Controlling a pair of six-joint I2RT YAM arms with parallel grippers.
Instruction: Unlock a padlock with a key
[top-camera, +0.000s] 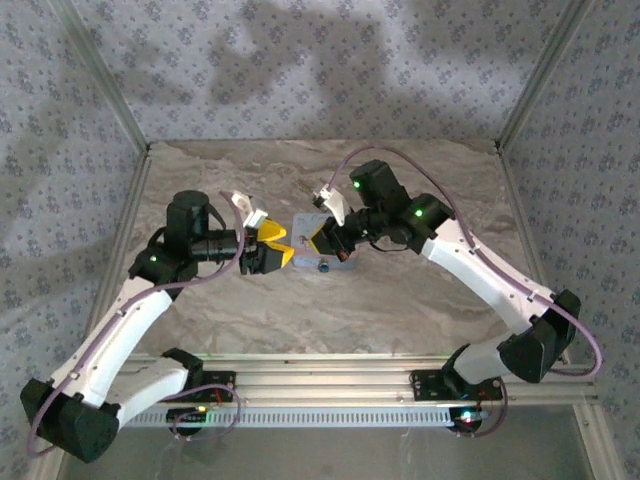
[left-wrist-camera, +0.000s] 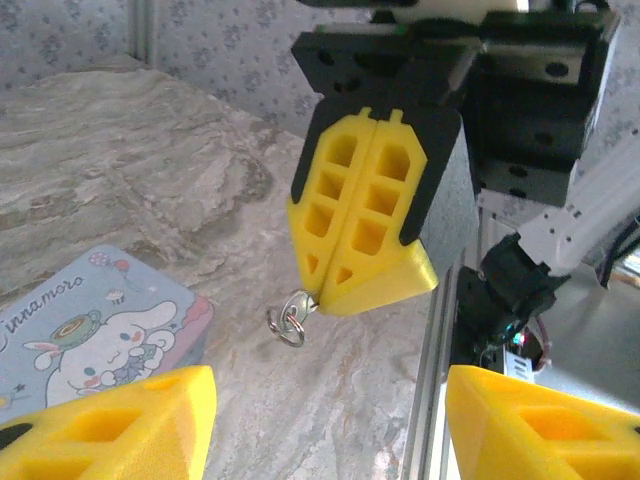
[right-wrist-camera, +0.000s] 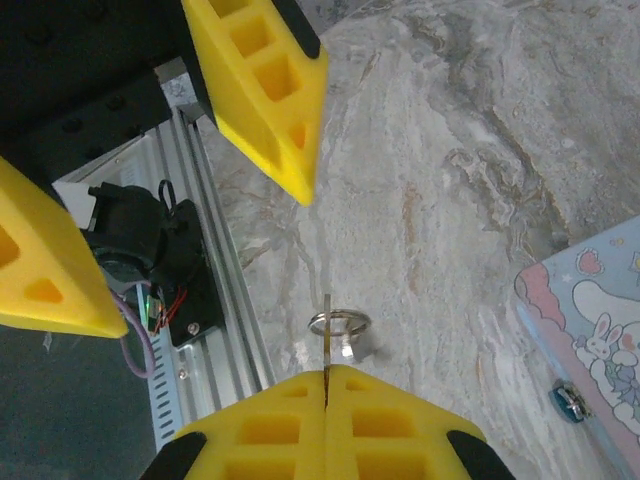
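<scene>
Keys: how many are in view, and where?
1. The key, ring dangling, is pinched in the right fingers above the table, near the Cinnamoroll tin. Another could be hidden under the arms.

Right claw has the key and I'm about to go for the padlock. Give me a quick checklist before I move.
1. Key held: ok. The right claw is shut on the key, with its ring hanging out below the pads.
2. Second claw free: ok. The left claw is open and holds nothing.
3. Padlock located: ok. The padlock lies at the edge of the tin.
4. Padlock steadied: not ok. Neither claw touches it.
5. Keyhole direction: cannot tell. The padlock is too small in these views.
</scene>
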